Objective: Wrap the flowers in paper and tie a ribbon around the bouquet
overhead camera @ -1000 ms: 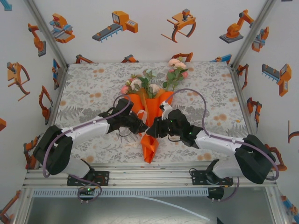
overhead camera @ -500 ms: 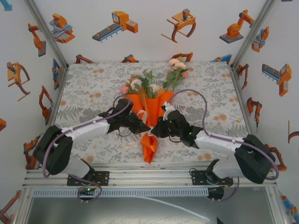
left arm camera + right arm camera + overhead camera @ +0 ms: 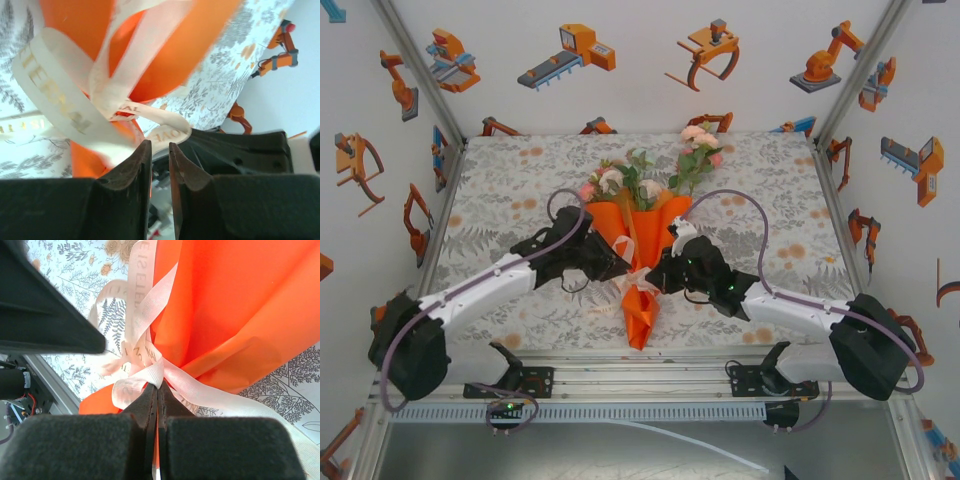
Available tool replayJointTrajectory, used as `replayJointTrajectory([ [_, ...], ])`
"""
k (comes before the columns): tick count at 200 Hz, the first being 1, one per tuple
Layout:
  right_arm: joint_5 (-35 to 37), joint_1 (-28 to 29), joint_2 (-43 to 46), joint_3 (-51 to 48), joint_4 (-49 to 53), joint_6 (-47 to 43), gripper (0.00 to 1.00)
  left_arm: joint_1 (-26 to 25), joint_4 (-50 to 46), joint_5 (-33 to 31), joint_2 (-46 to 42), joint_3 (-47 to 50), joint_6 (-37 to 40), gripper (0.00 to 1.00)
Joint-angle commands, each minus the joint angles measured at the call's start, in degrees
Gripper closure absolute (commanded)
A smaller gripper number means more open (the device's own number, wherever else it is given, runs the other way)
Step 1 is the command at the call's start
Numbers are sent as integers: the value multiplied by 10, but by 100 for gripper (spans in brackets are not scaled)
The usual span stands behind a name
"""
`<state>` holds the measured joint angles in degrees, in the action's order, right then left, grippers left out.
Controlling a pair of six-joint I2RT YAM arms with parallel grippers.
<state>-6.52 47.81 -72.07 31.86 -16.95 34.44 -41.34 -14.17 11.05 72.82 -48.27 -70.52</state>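
The bouquet lies mid-table: pink, peach and white flowers (image 3: 638,182) top a cone of orange paper (image 3: 640,312) that points toward the arms. The cream ribbon (image 3: 632,262) with gold lettering is looped around the cone's waist. My left gripper (image 3: 617,267) sits at the cone's left side. In the left wrist view its jaws (image 3: 160,145) stand a narrow gap apart, and a ribbon (image 3: 60,100) loop lies just past the tips against the paper (image 3: 165,55). My right gripper (image 3: 654,279) is at the cone's right side, shut (image 3: 156,385) on the ribbon (image 3: 145,305) at its knot, against the paper (image 3: 240,305).
The floral tablecloth (image 3: 520,190) covers the table, walled at the back and both sides by panels printed with robot pictures (image 3: 570,55). The metal rail (image 3: 640,380) runs along the near edge. Purple-grey cables (image 3: 740,205) arc over both forearms.
My left arm has swung its elbow out and down to the left, and its gripper has shifted slightly left. The right gripper has barely moved but has closed on the ribbon.
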Motion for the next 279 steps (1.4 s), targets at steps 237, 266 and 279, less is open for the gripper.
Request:
replayJointTrajectory([
  [237, -34, 1, 7, 37, 26, -9, 100, 105, -47, -87, 115, 74, 109, 73],
  [266, -47, 1, 2, 40, 20, -5, 100, 106, -49, -85, 112, 68, 109, 82],
  [279, -49, 1, 0, 41, 15, 2, 100, 106, -59, -79, 106, 62, 112, 87],
])
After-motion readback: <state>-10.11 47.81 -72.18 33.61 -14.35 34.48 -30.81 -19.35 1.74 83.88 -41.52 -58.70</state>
